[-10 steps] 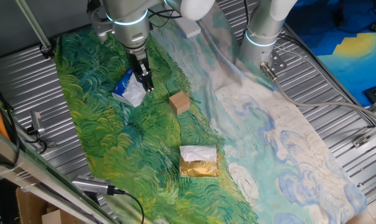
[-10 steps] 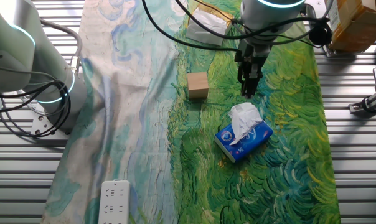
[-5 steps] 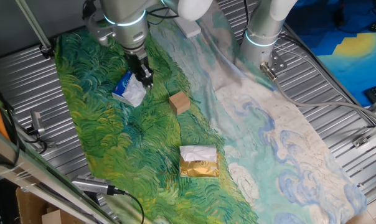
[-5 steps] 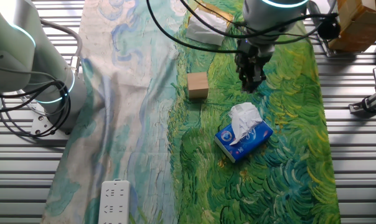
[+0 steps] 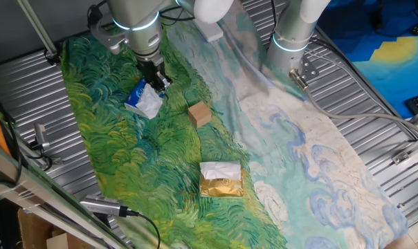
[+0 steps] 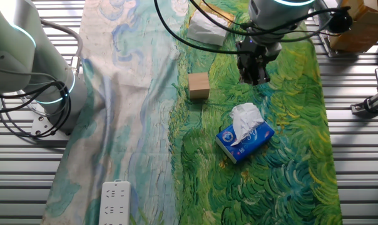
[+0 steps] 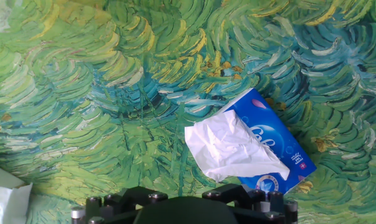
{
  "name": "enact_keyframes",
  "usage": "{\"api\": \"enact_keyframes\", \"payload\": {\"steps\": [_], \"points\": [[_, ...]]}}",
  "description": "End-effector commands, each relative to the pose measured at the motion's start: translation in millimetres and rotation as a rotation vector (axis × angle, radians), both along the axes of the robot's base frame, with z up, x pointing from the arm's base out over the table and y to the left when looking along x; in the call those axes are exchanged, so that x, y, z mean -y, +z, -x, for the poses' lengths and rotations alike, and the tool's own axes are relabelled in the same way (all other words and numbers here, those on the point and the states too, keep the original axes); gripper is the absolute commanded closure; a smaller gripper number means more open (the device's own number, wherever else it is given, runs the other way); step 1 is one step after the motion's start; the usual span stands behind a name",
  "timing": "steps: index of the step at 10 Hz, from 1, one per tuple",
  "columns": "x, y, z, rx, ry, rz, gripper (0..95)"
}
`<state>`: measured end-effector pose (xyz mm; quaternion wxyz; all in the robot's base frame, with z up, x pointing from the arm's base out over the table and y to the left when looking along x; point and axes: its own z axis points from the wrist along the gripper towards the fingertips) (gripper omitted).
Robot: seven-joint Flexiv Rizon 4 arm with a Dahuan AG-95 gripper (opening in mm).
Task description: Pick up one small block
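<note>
Fixed views alone show small block (image 6: 199, 85); hand (image 6: 254, 76) opening indiscernible.

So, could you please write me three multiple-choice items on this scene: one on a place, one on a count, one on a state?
1. Where does the small wooden block lie?
A. on the painted cloth, apart from both packets
B. on top of the gold-and-white packet
C. between the gripper fingers

2. How many packets lie on the cloth?
A. one
B. two
C. four

3. What does the gripper hold?
A. the block
B. the blue-and-white tissue packet
C. nothing

Answers: 1 A, the block sits alone on the cloth in both fixed views. 2 B, one blue-and-white and one gold-and-white. 3 C, it hangs above the cloth and the tissue packet, touching neither packet nor block.
</note>
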<state>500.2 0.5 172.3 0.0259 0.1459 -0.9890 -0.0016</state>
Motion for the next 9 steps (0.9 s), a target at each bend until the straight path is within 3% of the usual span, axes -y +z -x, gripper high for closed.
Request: {"api": "enact_keyframes", "payload": {"steps": [1, 6, 9], "points": [[0.1, -0.2, -0.2, 0.012, -0.046, -0.004, 95.0], [0.0, -0.3, -0.3, 0.006, -0.073, -0.001, 95.0], [0.0, -0.3, -0.3, -0.015, -0.092, -0.002, 95.0]]}}
